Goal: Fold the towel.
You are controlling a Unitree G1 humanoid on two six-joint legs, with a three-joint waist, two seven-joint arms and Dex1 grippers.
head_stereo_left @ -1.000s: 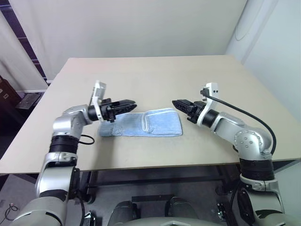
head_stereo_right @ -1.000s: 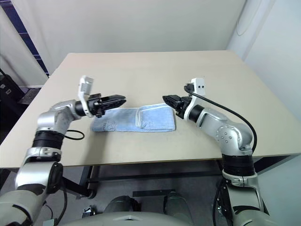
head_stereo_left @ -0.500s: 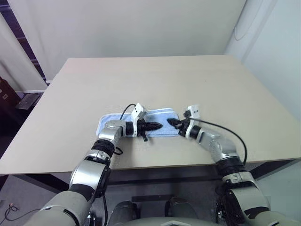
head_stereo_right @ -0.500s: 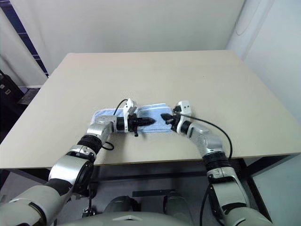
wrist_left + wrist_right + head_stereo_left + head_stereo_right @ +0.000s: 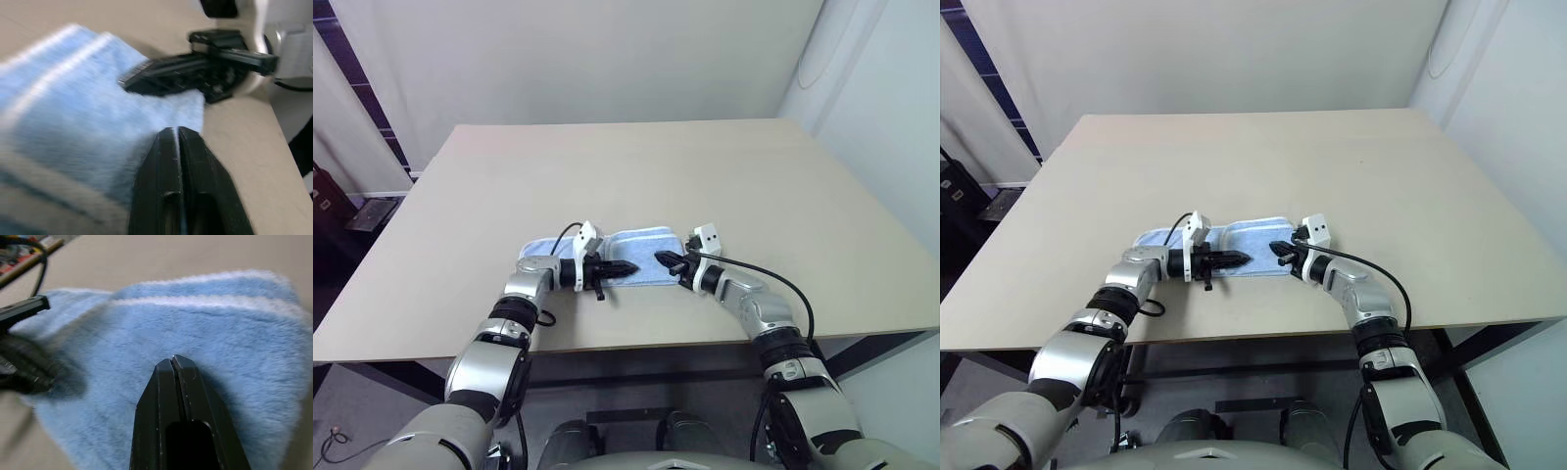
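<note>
Even bright light; wrist views blurred.

Tan table (image 5: 636, 166), square top, matte, bare across far half. White wall (image 5: 578, 59) behind far edge. Dark purple curtain strip (image 5: 357, 93) far left. Dark box-like objects on floor (image 5: 328, 201) at left, partly cut off. Grey floor (image 5: 352, 411) under near edge.

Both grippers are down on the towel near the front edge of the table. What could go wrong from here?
1. Both the left gripper and the right gripper look shut, pressing rather than pinching; a lift would likely leave the towel behind.
2. The tips point at each other; moving inward risks a collision.
3. Dragging may bunch the fold.
</note>
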